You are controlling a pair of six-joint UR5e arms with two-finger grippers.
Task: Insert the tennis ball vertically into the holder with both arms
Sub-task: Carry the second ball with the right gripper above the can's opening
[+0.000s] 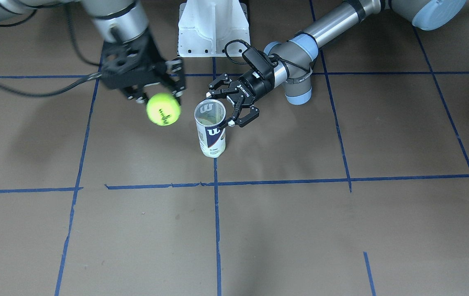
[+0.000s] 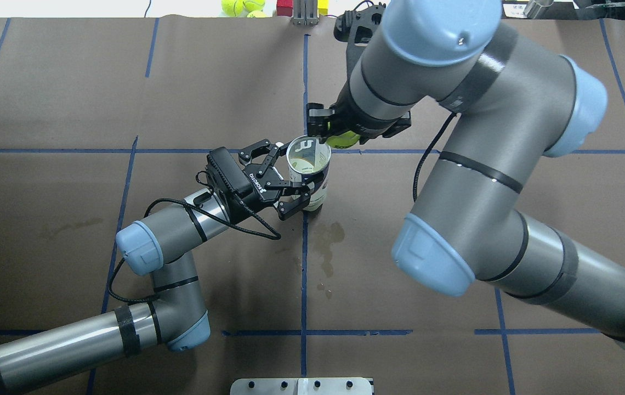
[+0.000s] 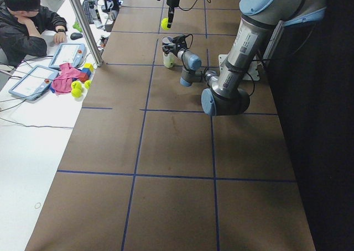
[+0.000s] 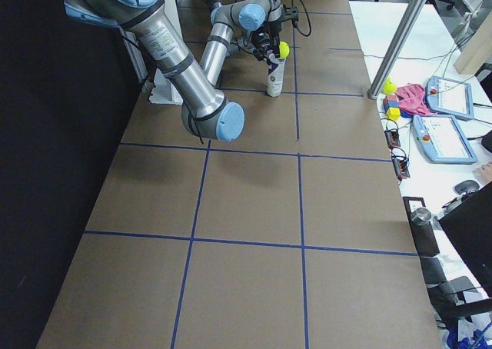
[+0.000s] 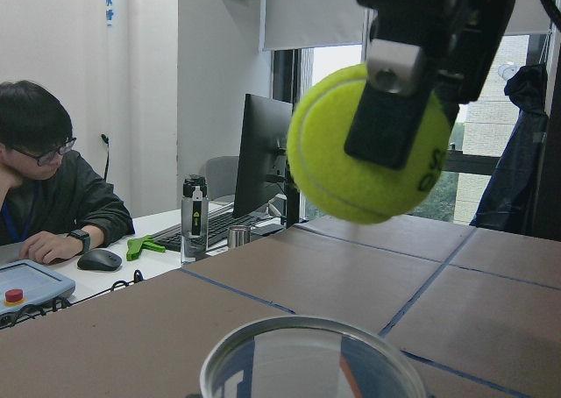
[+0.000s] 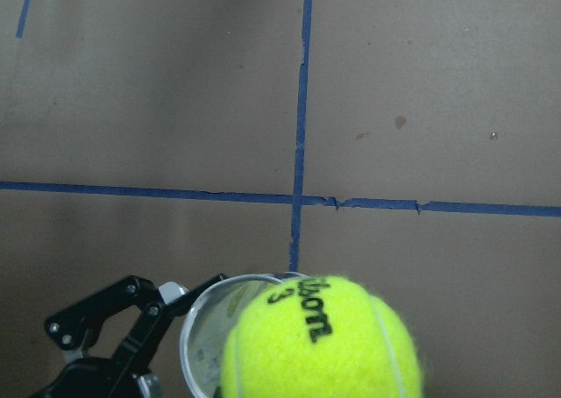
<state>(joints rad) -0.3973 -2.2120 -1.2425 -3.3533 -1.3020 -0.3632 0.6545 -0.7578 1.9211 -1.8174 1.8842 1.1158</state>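
One fuzzy yellow-green tennis ball point(image 6: 320, 341), printed "Wilson 3", sat pinched between the black fingers of the right end effector point(image 1: 160, 95). It hung just above and beside the open rim of one clear cylindrical holder point(image 1: 210, 131) bearing a white "W". The holder stood upright around the middle of the brown desk point(image 1: 341, 230), with the left end effector point(image 1: 219, 109) clamped round its top.
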